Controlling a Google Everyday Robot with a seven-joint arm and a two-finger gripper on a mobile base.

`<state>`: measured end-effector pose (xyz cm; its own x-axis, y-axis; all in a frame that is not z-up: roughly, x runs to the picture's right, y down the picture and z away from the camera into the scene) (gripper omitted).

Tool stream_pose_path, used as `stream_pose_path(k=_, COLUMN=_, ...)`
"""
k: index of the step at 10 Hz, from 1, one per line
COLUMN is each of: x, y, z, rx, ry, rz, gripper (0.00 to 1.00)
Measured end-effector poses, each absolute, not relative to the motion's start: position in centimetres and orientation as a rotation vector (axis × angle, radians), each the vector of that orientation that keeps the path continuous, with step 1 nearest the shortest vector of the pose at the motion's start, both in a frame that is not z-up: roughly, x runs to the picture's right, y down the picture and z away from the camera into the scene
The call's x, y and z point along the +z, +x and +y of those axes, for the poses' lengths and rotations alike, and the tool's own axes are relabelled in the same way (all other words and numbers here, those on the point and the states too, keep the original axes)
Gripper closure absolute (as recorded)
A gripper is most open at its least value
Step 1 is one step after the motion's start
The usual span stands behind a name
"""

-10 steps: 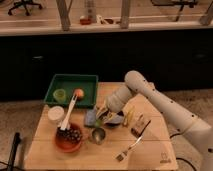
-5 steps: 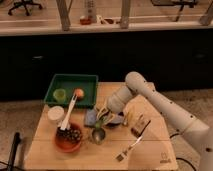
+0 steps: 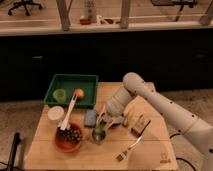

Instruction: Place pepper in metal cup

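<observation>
The metal cup point(image 3: 98, 135) stands on the wooden table point(image 3: 150, 155), right of the orange bowl. My gripper point(image 3: 103, 123) hangs directly over the cup, its tips close to the rim. The green pepper point(image 3: 99, 130) shows at the cup's mouth right under the gripper, partly hidden by it. I cannot tell whether the pepper is still held or rests in the cup.
A green tray point(image 3: 86, 80) at the back left holds a light-green cup point(image 3: 59, 94) and an orange fruit point(image 3: 78, 93). A white cup point(image 3: 55, 114), an orange bowl point(image 3: 68, 140) with a white spoon point(image 3: 69, 112), a blue sponge point(image 3: 90, 117), a pale yellow item point(image 3: 129, 117), a brown box point(image 3: 140, 125) and a fork point(image 3: 129, 148) lie around.
My gripper has come down with the pepper from a little above the metal cup to its mouth. Nothing else has moved.
</observation>
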<state>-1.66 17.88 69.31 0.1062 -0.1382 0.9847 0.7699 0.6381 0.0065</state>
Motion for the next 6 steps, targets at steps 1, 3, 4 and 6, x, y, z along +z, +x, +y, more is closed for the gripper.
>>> stream_pose_path(k=1, x=68.9, y=-1.7, z=18.3, rx=-0.733, ry=-0.633, rz=-1.310, gripper=1.00)
stream_pose_path(k=3, x=68.0, y=-1.5, z=19.1, rx=-0.729, ry=-0.704, rz=-1.316, gripper=1.00)
stream_pose_path(k=4, x=67.7, y=-1.6, z=19.5, rx=-0.735, ry=-0.742, rz=-1.317, gripper=1.00)
stream_pose_path(k=6, x=67.0, y=-1.7, z=20.0, rx=-0.741, ry=-0.806, rz=-1.314, gripper=1.00)
